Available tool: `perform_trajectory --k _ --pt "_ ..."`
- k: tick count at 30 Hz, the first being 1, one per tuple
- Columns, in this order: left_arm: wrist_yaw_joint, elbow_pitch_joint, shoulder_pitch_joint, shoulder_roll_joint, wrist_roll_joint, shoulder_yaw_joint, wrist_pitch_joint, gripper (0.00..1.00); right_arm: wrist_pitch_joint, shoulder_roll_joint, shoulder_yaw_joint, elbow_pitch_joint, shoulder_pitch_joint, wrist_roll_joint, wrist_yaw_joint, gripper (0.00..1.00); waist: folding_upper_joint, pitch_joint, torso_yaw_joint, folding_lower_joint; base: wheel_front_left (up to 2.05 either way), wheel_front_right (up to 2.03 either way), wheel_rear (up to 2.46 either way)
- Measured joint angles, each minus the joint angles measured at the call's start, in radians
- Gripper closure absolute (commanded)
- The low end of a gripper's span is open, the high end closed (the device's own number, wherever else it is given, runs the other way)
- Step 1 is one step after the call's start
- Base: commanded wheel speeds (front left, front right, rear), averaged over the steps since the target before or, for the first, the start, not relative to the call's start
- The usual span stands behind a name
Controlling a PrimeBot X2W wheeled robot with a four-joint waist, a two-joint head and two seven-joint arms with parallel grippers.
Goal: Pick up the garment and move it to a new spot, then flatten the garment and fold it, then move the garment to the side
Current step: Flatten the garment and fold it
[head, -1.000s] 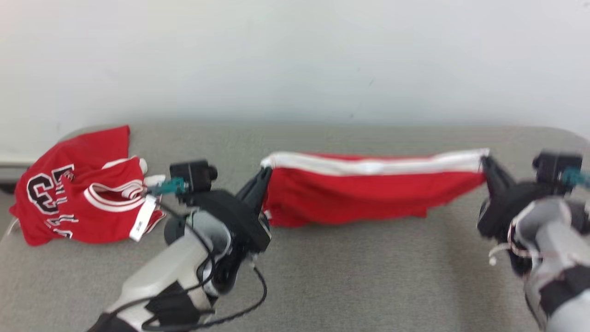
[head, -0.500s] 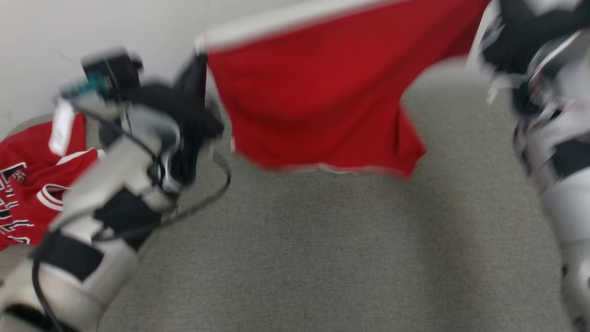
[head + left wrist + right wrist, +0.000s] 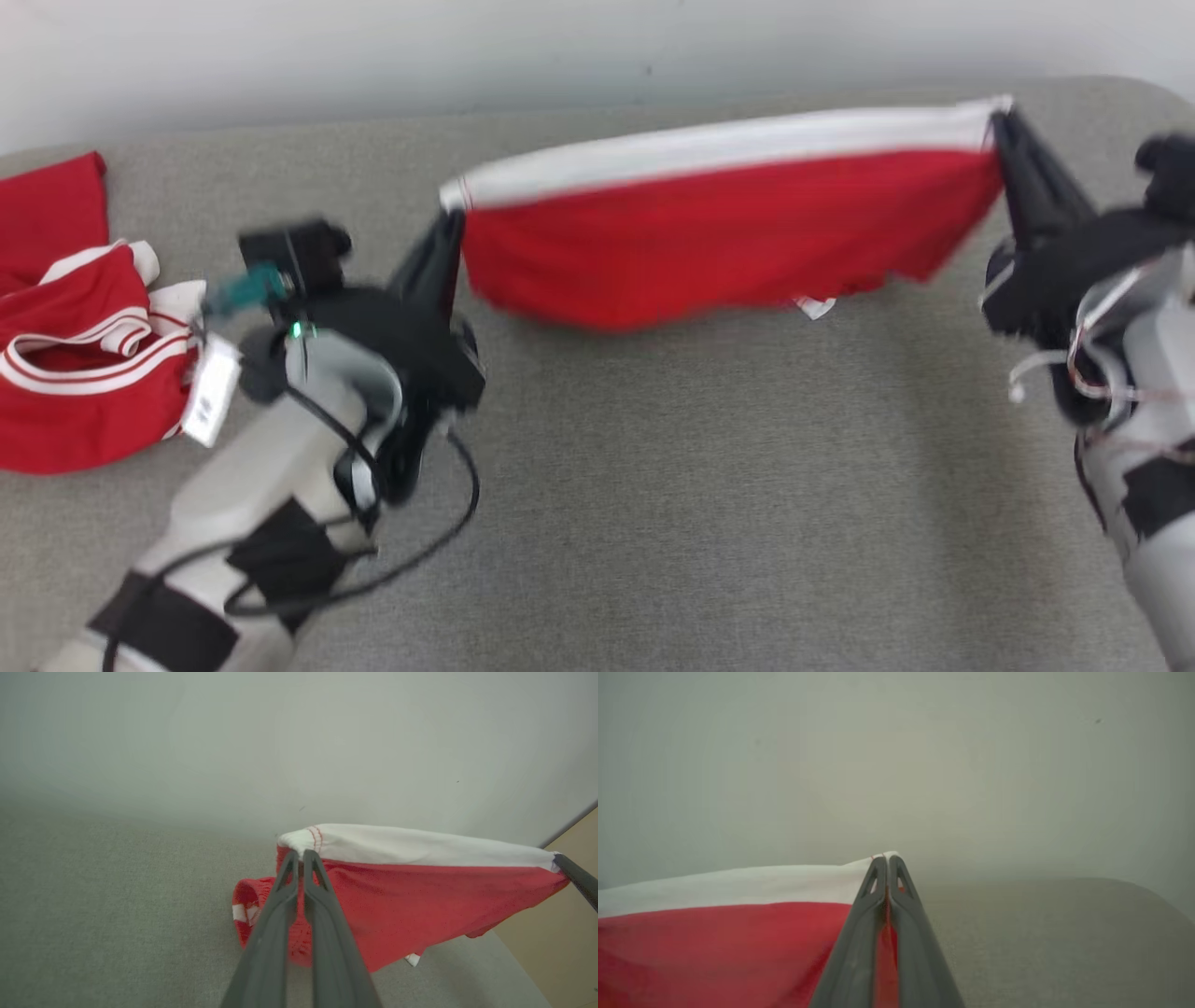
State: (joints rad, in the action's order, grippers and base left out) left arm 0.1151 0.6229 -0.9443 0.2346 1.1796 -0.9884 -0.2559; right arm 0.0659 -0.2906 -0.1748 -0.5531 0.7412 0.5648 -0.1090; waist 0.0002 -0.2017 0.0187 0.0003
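Left gripper (image 3: 455, 226) and right gripper (image 3: 1001, 126), each clamped on one end of the white side stripe, reach forward with arms spread wide, holding the red garment (image 3: 709, 243) stretched (lower edge drooping) above the grey worktop (image 3: 653, 523).

The near half of the grey table (image 3: 700, 541) lies open between the 2 arms. Across the far middle, the red garment (image 3: 719, 233) hangs stretched from left gripper (image 3: 451, 229) to right gripper (image 3: 1001, 126), barring the way to the wall (image 3: 467, 47). A red jersey (image 3: 84, 392) heaps at the far left.
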Motion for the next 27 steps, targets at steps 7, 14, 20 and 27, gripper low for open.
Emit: perform_trajectory --k 7,14,20,27 --pt "-0.016 -0.047 0.148 0.052 -0.049 -0.032 0.000 1.00 -0.036 -0.007 -0.029 0.035 -0.221 0.050 -0.011 1.00 0.0000 -0.009 0.033 -0.0001 0.00 0.00 0.00" --pt "-0.019 -0.096 0.322 0.088 -0.057 -0.035 0.000 1.00 -0.044 0.002 -0.061 0.075 -0.387 0.061 -0.011 1.00 -0.0002 0.051 0.044 -0.0004 0.00 0.00 0.00" --pt "-0.010 -0.138 0.469 0.109 -0.057 -0.018 0.000 1.00 -0.030 0.023 -0.065 0.116 -0.520 0.062 -0.004 1.00 -0.0002 0.124 0.047 -0.0005 0.00 0.00 0.00" --pt "-0.008 -0.186 0.604 0.127 -0.064 0.002 0.000 1.00 -0.022 0.035 -0.065 0.174 -0.686 0.062 0.046 1.00 -0.0003 0.209 0.043 -0.0006 0.00 0.00 0.00"
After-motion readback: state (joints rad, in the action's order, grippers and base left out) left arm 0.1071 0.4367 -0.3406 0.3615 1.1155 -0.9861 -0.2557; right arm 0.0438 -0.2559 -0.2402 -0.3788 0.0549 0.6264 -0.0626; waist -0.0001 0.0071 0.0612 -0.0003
